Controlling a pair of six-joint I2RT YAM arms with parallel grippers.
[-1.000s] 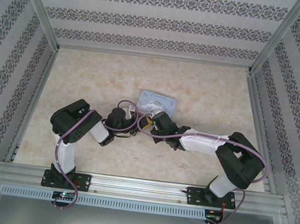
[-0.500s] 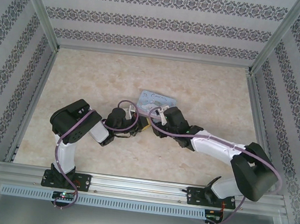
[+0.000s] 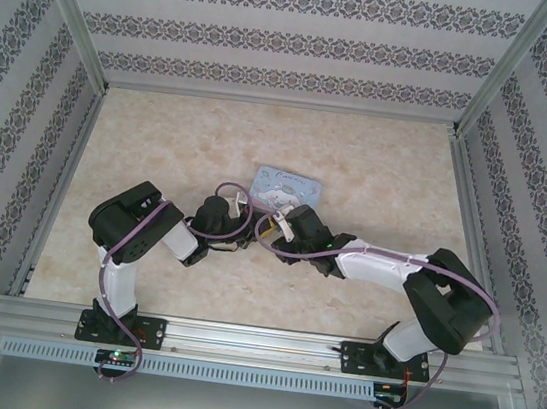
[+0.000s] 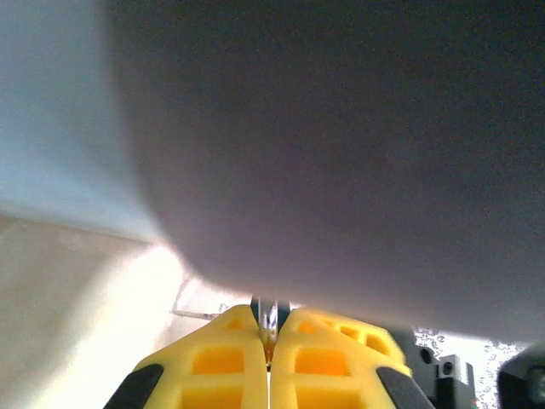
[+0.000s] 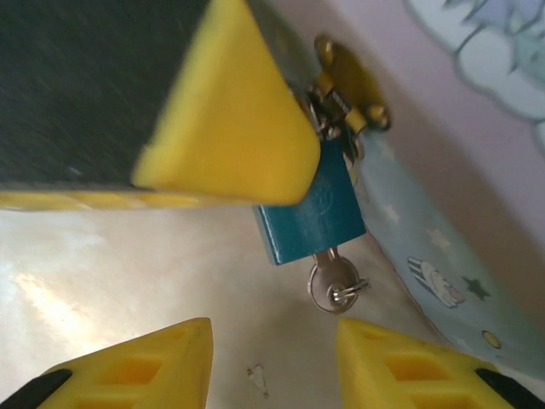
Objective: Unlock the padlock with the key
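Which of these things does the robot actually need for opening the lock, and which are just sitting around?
Needed: blue padlock; key, already in its keyhole; left gripper, pinching at the padlock's top; right gripper, open near the key.

Just there: cartoon tin, whose brass clasp carries the padlock; table; patterned walls.
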